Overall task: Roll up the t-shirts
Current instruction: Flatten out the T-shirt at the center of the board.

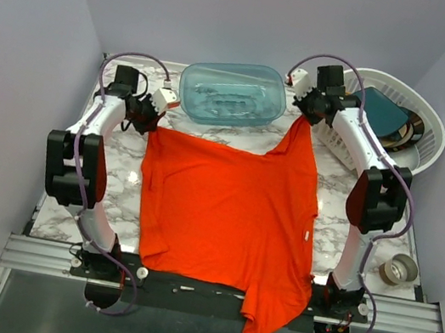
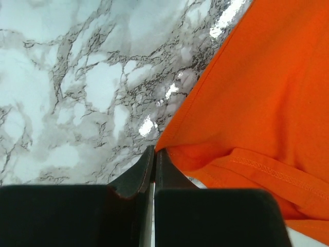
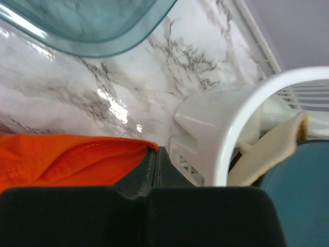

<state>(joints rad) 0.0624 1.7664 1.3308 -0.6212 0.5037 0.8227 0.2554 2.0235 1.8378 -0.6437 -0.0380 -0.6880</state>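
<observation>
Jaws of the right tool [image 3: 157, 149] are clamped on a far corner of the red-orange t-shirt [image 1: 228, 211]. That corner is lifted just beside the white basket [image 3: 241, 110], with the teal tub [image 1: 233, 92] to the tool's left. The left tool [image 2: 155, 150] shows a thin slit with the shirt's other far corner at its tips; I cannot tell whether it grips. Bare table [image 2: 77, 77] lies ahead of it. The shirt's near hem overhangs the table's edge.

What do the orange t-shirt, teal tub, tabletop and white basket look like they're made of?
The t-shirt looks like thin matte knit fabric, likely cotton: it drapes and has a stitched hem. The tub seems translucent glossy plastic; marble shows through it. The tabletop is marble-patterned and shiny, perhaps laminate, given its glare spots. The basket looks like moulded white plastic with slotted walls.
</observation>
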